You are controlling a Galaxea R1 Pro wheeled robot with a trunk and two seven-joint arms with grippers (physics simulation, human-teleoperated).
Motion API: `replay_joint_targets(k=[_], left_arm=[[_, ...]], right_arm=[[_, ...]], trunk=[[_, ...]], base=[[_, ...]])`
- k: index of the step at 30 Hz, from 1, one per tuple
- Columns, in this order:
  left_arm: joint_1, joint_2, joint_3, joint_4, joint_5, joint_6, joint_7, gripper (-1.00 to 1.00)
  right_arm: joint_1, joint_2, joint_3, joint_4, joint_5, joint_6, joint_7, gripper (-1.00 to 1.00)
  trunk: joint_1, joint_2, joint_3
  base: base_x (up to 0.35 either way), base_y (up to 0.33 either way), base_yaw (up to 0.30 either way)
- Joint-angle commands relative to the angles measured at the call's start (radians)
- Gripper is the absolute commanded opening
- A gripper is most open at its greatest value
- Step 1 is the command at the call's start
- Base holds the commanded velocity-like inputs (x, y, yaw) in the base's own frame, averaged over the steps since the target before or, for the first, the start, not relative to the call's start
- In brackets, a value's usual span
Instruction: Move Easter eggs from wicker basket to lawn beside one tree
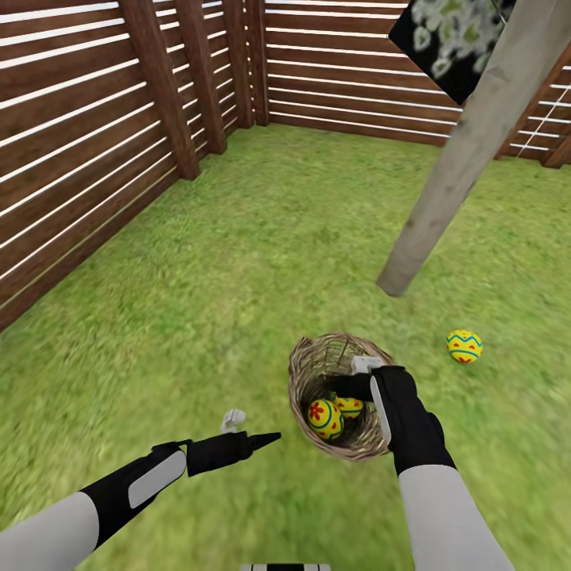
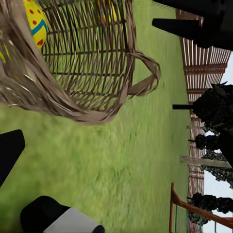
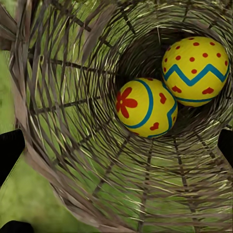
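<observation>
A brown slatted fence [image 1: 95, 135] closed off the corner of the garden, and the patchy green lawn [image 1: 238, 270] ran from it to the foot of a pale grey-beige tree [image 1: 468, 151] that leaned across the head view. One egg on the grass [image 1: 464, 346] already lay near the base of that trunk, well apart from the wicker basket [image 1: 317, 361], which stood on the lawn between the two arms. Inside it two eggs remained, touching each other at the bottom: the flower-painted egg [image 3: 145, 108] nearer the rim and the dotted egg with the blue zigzag [image 3: 196, 70] behind it. The step in hand looked to be fetching the second egg, so roughly a third of the job seemed done. To do it well, the right gripper [image 1: 366, 377], poised over the basket's mouth, would need to descend straight along the basket's axis, keep its fingers clear of the woven wall, and centre on the flower-painted egg so the smooth round shell would not squirt sideways against its neighbour or tip the light basket. The right wrist view showed dark fingertips [image 3: 9, 150] spread wide at either edge, holding nothing and touching no wicker that could be made out. The left gripper [image 1: 254, 438] hovered low beside the basket, apart from it, empty, its fingers spread wide open.
</observation>
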Motion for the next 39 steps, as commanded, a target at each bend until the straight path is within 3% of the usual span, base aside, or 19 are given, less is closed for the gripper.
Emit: replay_joint_targets(k=[1, 22, 39], left_arm=[[-0.001, 0.001, -0.004, 0.0, 0.011, 0.007, -0.001, 1.0], [-0.001, 0.001, -0.004, 0.0, 0.013, 0.007, -0.006, 1.0], [-0.001, 0.0, -0.004, -0.001, 0.011, 0.007, -0.005, 1.0]], right_arm=[[-0.001, 0.001, -0.004, -0.001, 0.011, -0.003, 0.01, 1.0], [-0.001, 0.001, -0.004, 0.001, 0.014, -0.016, 0.008, 1.0], [-0.001, 0.001, -0.006, 0.008, 0.014, -0.019, 0.007, 1.0]], trunk=[[0.0, 0.0, -0.002], [0.0, 0.0, -0.036], [0.065, -0.119, -0.117]], base=[[0.168, 0.115, 0.0], [0.013, 0.009, 0.0], [0.0, 0.0, 0.0]])
